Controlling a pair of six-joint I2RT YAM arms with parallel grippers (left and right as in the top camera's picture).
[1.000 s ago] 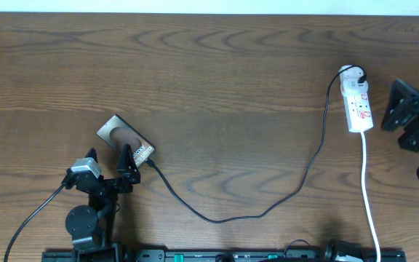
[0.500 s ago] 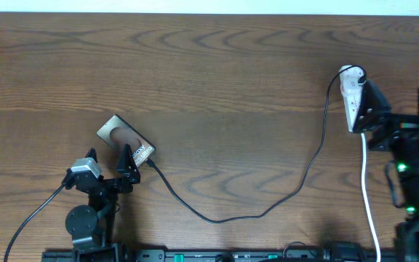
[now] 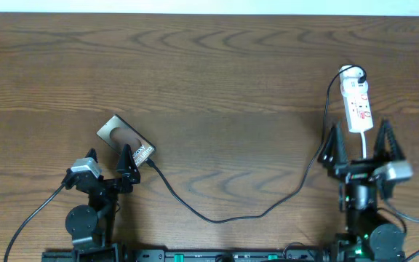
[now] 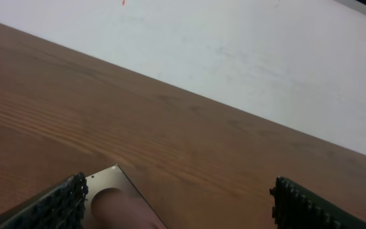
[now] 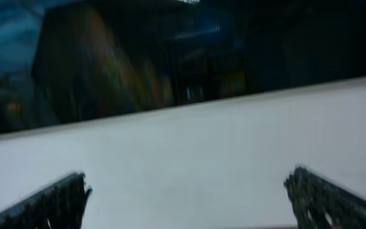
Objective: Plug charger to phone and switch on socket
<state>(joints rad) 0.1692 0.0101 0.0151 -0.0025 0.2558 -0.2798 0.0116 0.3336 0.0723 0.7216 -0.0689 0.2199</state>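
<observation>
The Galaxy phone (image 3: pixel 125 141) lay flat at the lower left of the wooden table (image 3: pixel 231 87). The left gripper (image 3: pixel 109 161) sat just below it with its fingers spread wide and nothing between them. The left wrist view showed only a corner of the phone (image 4: pixel 115 191) between the two pads.

The black charger cable (image 3: pixel 217 218) met the phone's lower-right end, sagged toward the bottom centre, then rose to the top of the white power strip (image 3: pixel 358 102) at the upper right.

The right gripper (image 3: pixel 358 144) stood below the strip, jaws parted and empty, straddling the white cord (image 3: pixel 372 218). Its wrist view was blurred.
</observation>
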